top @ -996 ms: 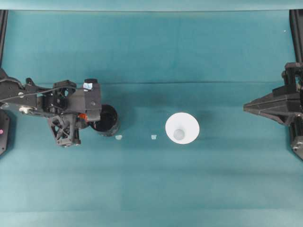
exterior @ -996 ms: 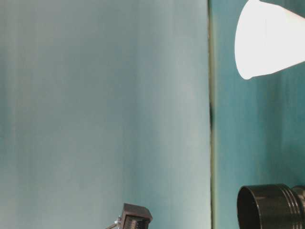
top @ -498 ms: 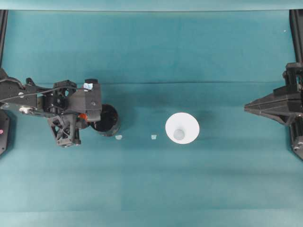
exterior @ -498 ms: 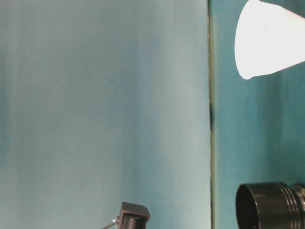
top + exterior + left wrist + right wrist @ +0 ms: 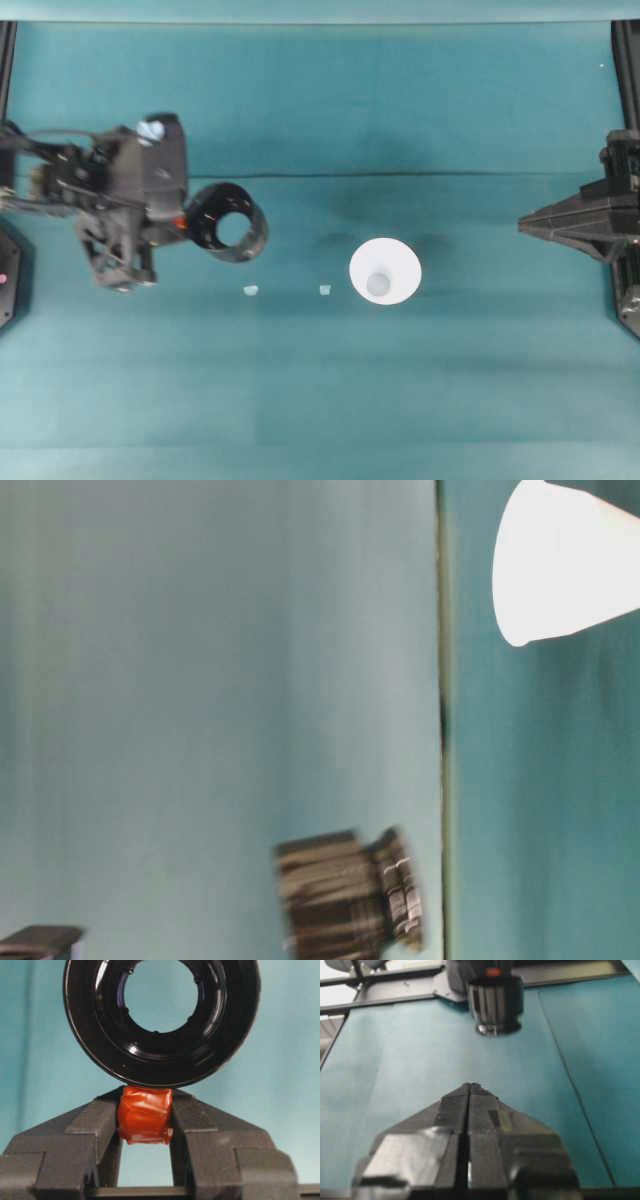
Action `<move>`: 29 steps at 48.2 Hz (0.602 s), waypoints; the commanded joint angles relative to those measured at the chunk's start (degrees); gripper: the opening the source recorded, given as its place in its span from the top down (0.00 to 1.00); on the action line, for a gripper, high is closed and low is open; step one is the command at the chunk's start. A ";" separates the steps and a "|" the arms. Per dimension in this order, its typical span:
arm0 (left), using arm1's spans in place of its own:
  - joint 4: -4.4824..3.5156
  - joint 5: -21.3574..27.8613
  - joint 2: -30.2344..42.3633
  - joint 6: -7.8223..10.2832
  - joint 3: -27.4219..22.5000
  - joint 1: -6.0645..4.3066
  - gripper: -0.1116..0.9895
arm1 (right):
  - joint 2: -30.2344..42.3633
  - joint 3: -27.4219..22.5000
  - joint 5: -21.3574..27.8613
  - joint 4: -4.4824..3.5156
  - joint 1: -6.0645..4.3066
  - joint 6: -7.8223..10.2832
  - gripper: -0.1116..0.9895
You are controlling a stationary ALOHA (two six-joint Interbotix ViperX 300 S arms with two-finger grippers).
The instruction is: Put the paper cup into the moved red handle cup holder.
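The red handle cup holder, glossy black, hangs above the cloth, tipped so I look through its open ring. My left gripper is shut on its orange-red handle tab, one finger on each side. In the table-level view the holder is blurred and clear of the table. The white paper cup stands upright near the middle of the table, apart from both grippers, and its flared wall shows at table level. At the right edge my right gripper is shut and holds nothing. The holder shows far off in the right wrist view.
Two small pale scraps lie on the teal cloth between holder and cup. Black frame rails run along the left and right table edges.
The left arm has lifted the holder off the table by its handle and swung it up and slightly away; the holder is now tipped. Cup and right arm have not moved.
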 commanded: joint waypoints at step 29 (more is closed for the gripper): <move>0.26 5.98 11.25 0.26 -13.62 -2.90 0.64 | 0.09 -0.97 -0.26 0.18 -0.88 0.44 1.00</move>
